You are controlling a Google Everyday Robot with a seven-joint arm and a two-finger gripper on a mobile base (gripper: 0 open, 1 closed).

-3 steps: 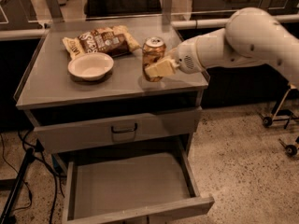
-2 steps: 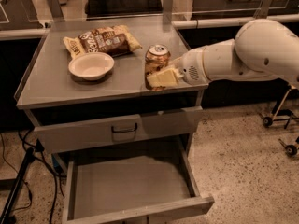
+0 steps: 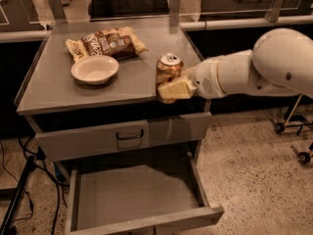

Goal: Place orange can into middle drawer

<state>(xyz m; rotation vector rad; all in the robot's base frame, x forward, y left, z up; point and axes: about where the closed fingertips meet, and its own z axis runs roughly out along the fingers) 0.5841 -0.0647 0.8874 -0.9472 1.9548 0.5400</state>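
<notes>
Gripper (image 3: 168,87) clamps the orange can (image 3: 168,68), upright, at the tabletop's (image 3: 54,89) front right edge. Below, the middle drawer (image 3: 137,195) stands open; bowl (image 3: 94,69) and snack bag (image 3: 105,42) sit left.

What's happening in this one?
The robot's white arm reaches in from the right, and its gripper is closed on the small orange-brown drink can at the front right edge of the grey tabletop. The wide grey metal middle drawer below stands open, without the can. A white bowl and brown snack bag sit on the tabletop.
</notes>
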